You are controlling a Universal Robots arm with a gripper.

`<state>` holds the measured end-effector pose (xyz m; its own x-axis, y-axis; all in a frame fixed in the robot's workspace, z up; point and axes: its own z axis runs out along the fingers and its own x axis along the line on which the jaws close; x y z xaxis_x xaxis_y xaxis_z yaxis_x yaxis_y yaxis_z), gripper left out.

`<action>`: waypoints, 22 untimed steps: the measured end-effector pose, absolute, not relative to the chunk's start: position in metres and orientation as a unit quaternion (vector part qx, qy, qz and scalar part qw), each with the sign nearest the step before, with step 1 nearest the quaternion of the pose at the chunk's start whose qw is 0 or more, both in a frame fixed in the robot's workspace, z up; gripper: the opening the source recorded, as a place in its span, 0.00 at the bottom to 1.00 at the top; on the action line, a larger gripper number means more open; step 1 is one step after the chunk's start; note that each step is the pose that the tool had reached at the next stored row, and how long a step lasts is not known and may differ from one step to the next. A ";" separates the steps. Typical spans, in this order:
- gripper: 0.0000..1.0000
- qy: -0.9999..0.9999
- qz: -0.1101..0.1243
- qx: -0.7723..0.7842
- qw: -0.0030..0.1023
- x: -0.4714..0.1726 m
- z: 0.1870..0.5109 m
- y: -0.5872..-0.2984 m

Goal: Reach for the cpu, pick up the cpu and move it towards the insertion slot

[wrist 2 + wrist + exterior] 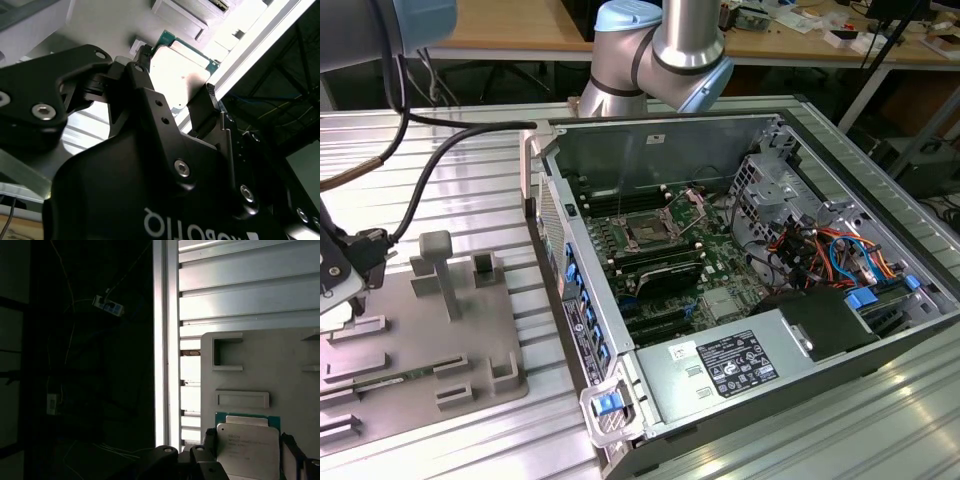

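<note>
Grasping is judged in hand: the hand (177, 75) holds the cpu (247, 450) above the grey plate (260, 365). It is closed on the cpu; a firm, level hold is needed.

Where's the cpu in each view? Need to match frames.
Exterior view: go to the arm's wrist end at the exterior view's left edge, over the grey fixture plate.
First wrist view: the cpu is held above that plate, beside a raised rectangular frame.
Second wrist view: cpu, silvery top with a green rim, against the plate.
Shared landmark: the grey fixture plate.
</note>
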<state>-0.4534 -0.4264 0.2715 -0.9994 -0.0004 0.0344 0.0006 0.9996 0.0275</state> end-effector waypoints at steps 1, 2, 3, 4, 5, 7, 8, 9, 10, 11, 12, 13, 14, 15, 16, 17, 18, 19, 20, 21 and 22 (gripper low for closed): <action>0.55 -1.000 -0.014 0.000 0.017 -0.453 0.272 -0.426; 0.55 -1.000 -0.014 0.000 0.017 -0.453 0.274 -0.426; 0.55 -1.000 -0.014 0.000 0.017 -0.453 0.275 -0.426; 0.55 -1.000 -0.014 0.000 0.017 -0.453 0.276 -0.426; 0.55 -1.000 -0.014 0.000 0.017 -0.453 0.276 -0.426; 0.55 -1.000 -0.014 0.000 0.017 -0.453 0.277 -0.426; 0.55 -1.000 -0.014 0.000 0.017 -0.453 0.277 -0.426; 0.55 -1.000 -0.014 0.000 0.017 -0.453 0.278 -0.426; 0.55 -1.000 -0.014 -0.001 0.017 -0.453 0.278 -0.426; 0.55 -1.000 -0.014 -0.001 0.017 -0.453 0.279 -0.426; 0.55 -1.000 -0.014 -0.001 0.017 -0.453 0.279 -0.426; 0.55 -1.000 -0.014 -0.001 0.017 -0.453 0.279 -0.426; 0.55 -1.000 -0.014 -0.001 0.017 -0.453 0.280 -0.426; 0.55 -1.000 -0.014 -0.001 0.017 -0.453 0.280 -0.426; 0.55 -1.000 -0.014 -0.001 0.017 -0.453 0.281 -0.426; 0.55 -1.000 -0.014 -0.001 0.017 -0.453 0.281 -0.426; 0.55 -1.000 -0.014 -0.001 0.017 -0.453 0.282 -0.426; 0.55 -1.000 -0.014 -0.002 0.017 -0.452 0.283 -0.426; 0.55 -1.000 -0.014 -0.002 0.017 -0.452 0.284 -0.426; 0.55 -1.000 -0.014 -0.002 0.017 -0.452 0.285 -0.426; 0.55 -1.000 -0.014 -0.002 0.017 -0.452 0.285 -0.426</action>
<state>-0.4523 -0.4264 0.2855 -0.9994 0.0031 0.0343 0.0040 0.9996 0.0275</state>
